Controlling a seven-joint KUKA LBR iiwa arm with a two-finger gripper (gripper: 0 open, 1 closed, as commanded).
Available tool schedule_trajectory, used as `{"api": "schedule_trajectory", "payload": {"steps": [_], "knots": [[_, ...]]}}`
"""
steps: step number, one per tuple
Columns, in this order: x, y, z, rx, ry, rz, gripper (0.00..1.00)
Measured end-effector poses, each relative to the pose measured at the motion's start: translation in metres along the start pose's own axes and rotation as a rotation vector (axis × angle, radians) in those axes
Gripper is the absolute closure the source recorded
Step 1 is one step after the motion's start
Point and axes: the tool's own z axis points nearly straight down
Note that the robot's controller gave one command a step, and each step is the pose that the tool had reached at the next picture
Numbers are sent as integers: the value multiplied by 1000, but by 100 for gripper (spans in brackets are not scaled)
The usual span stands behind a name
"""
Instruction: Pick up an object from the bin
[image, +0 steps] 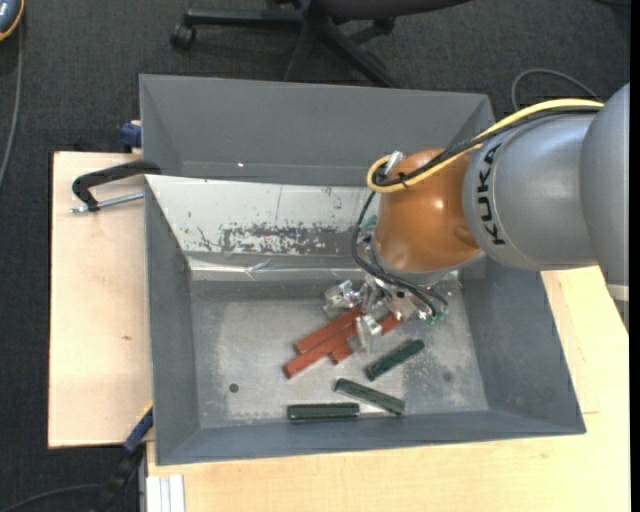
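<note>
Sitting low in bin (300, 130), claw (368, 318) meets upper end of red bars (322, 347) just down-left of it; spread or pinched, can't tell. No lift yet: grip & raise pending.

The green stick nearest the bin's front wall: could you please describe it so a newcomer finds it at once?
Start at the grey bin and follow its front wall, the one lowest in the view. At its foot lies a dark green stick, parallel to that wall. The other two green sticks lie tilted, nearer the red sticks and the tool.
</note>
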Motion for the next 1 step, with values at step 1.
{"api": "schedule_trajectory", "payload": {"steps": [1], "knots": [[0,1,-2,0,-1,-2,100]]}}
